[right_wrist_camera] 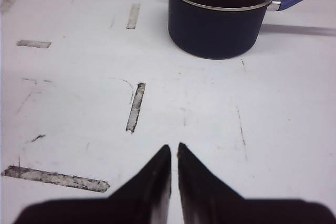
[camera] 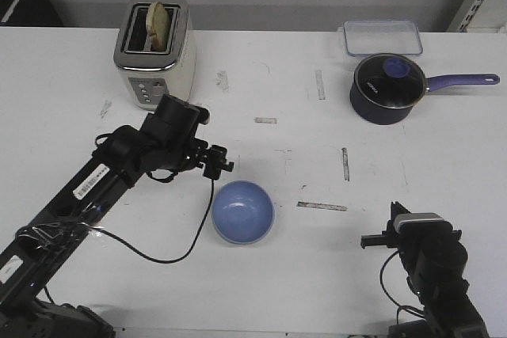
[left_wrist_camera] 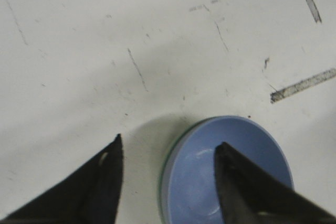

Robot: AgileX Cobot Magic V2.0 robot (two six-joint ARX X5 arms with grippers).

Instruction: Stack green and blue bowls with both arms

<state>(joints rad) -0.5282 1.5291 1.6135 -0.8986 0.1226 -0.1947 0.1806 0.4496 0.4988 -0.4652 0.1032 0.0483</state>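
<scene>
The blue bowl [camera: 243, 211] sits on the white tabletop [camera: 317, 164], in front of the toaster [camera: 154, 51]. From the front it looks alone; only the left wrist view shows a thin green rim [left_wrist_camera: 169, 157] under its edge, the green bowl nested beneath. The left tool [left_wrist_camera: 167, 167] hangs spread wide above that rim, holding nothing. The right tool [right_wrist_camera: 174, 162] is pinched nearly together and empty, facing the saucepan [right_wrist_camera: 223, 11] well beyond the bowl.

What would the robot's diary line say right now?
blue bowl: nested in green bowl | left gripper: open, above rim | right gripper: shut, empty
</scene>
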